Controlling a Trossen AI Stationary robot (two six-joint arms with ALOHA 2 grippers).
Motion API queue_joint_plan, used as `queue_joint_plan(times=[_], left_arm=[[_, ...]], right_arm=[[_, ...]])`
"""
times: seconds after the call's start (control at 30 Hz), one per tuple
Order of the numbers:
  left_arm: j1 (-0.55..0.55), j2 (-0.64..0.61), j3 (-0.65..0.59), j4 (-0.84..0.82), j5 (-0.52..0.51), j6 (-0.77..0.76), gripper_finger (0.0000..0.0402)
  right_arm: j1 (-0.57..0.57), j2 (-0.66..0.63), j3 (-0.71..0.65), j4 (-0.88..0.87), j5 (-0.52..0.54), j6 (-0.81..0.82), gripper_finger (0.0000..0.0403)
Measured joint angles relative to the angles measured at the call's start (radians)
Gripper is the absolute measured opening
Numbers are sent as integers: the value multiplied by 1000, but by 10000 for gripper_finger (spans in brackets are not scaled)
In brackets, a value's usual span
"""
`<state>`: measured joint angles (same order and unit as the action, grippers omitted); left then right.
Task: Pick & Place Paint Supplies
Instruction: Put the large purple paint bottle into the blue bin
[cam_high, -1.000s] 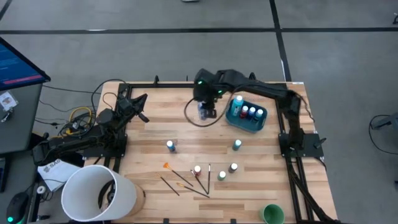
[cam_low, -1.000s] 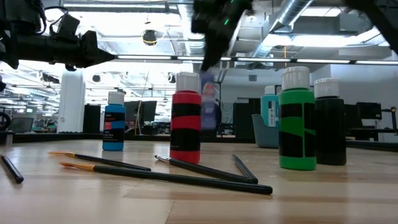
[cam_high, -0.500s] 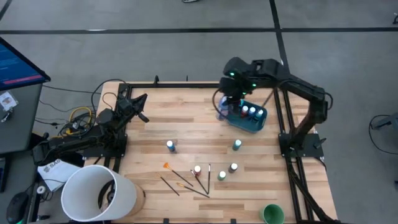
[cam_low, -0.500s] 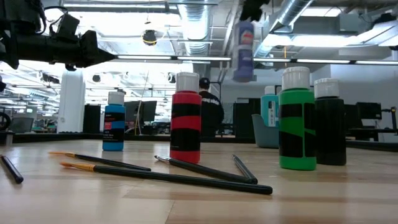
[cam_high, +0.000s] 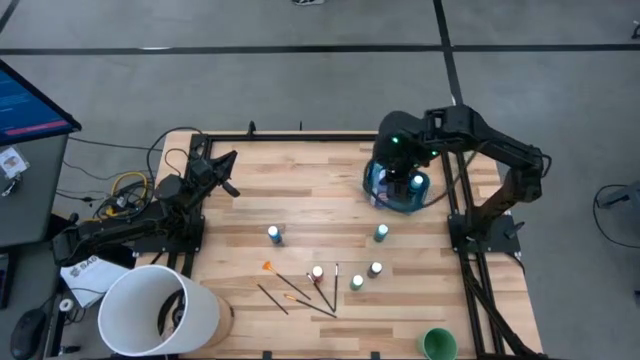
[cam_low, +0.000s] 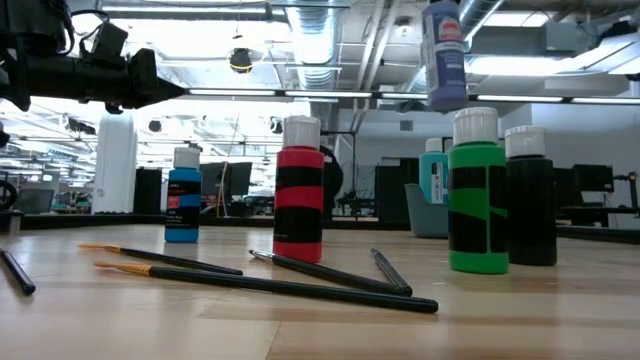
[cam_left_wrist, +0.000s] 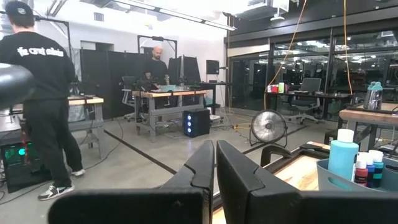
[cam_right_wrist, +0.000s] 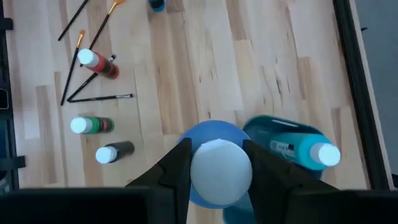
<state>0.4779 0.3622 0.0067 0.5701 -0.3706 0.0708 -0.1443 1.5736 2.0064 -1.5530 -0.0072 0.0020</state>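
My right gripper (cam_high: 398, 172) is shut on a tall blue, white-capped paint bottle (cam_low: 443, 58), which hangs over the teal tub (cam_high: 378, 196). The tub holds several bottles (cam_left_wrist: 357, 167). On the table stand small bottles: blue (cam_low: 183, 196), red (cam_low: 299, 192), green (cam_low: 476, 196) and dark (cam_low: 529, 200). Thin brushes (cam_low: 300, 276) lie flat near the front. My left gripper (cam_high: 226, 164) waits shut at the far left, above the table. My right gripper pinches the bottle's top between its two fingers (cam_right_wrist: 179, 163), which stand on opposite sides of the white cap (cam_right_wrist: 200, 167). The fingers come from above, slanting down. The bottle hangs upright below them, lifted clear, above the tub.
A big white bucket (cam_high: 160, 308) stands at the near left corner and a green round thing (cam_high: 437, 344) at the near right edge. Black frame rails run along the table's right side (cam_high: 470, 255). People stand in the room beyond the table.
My right gripper has carried the tall blue bottle up and toward the table's right edge, from the far middle of the table to above the teal tub. The bottle has stayed upright in the hold.
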Motion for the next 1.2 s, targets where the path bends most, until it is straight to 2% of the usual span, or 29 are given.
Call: queue_joint_plan(times=[0.13, 0.23, 0.73, 0.9, 1.07, 1.2], left_arm=[[0, 0, 0, 0, 0, 0, 8], [0, 0, 0, 0, -1, 0, 8], [0, 0, 0, 0, -4, 0, 8], [0, 0, 0, 0, -4, 0, 8], [0, 0, 0, 0, -3, 0, 8], [0, 0, 0, 0, -3, 0, 8]], right_arm=[[46, -29, -1, -23, 79, 63, 115], [74, -68, -54, 7, 91, 89, 115], [131, -332, -536, 327, 90, 155, 117], [72, -365, -652, 443, 165, 96, 117], [-21, -342, -709, 539, 168, 55, 117], [-75, -295, -721, 530, 167, 98, 117]])
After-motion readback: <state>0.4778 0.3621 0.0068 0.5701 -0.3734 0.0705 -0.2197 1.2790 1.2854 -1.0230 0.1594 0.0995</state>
